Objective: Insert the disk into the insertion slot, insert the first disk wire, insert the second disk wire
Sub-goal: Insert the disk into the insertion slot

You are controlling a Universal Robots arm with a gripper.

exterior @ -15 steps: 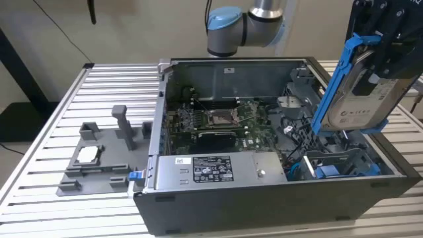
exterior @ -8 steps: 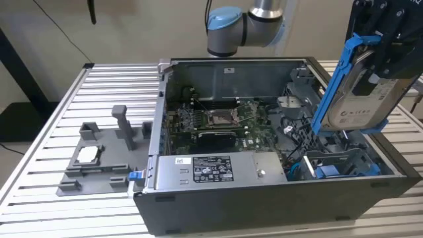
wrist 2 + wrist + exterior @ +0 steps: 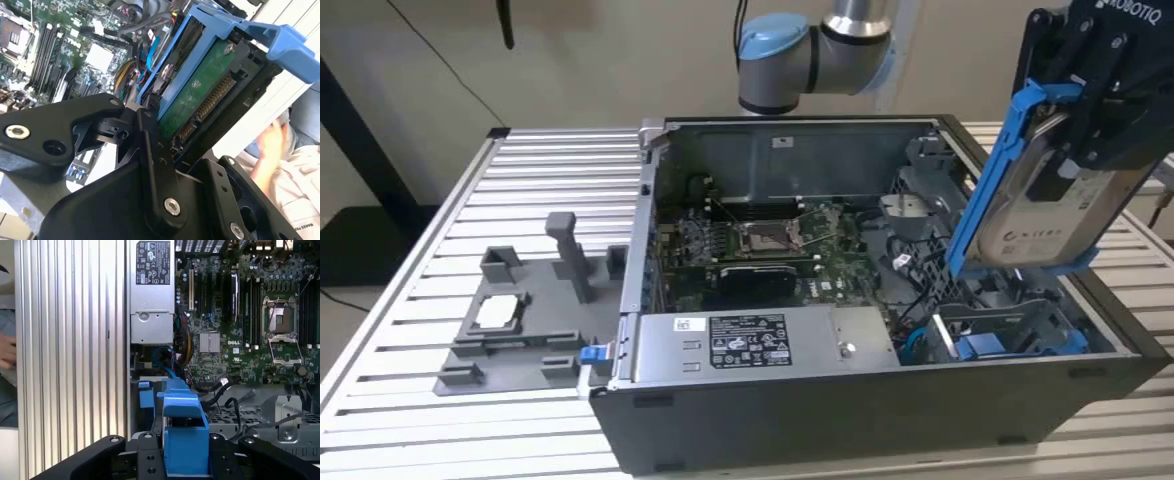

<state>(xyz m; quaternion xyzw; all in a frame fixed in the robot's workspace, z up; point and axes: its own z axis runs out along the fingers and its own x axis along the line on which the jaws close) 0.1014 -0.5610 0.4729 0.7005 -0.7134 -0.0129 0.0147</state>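
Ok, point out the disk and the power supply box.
the disk (image 3: 1042,231): exterior view, on its white label.
the power supply box (image 3: 734,342): exterior view, on its top sticker.

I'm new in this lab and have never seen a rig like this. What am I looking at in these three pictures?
This is a robot arm working over an open computer case that stands on a slatted metal table. The exterior view looks on from outside. Both wrist views come from cameras riding on the arm and look past its black pincer. The pincer is shut on the disk, a silver drive in a blue frame, held tilted above the case at the exterior view's right. Inside the case are a green circuit board and a grey power box. A grey plastic stand sits on the table beside the case. A person's hand shows in the second wrist view.
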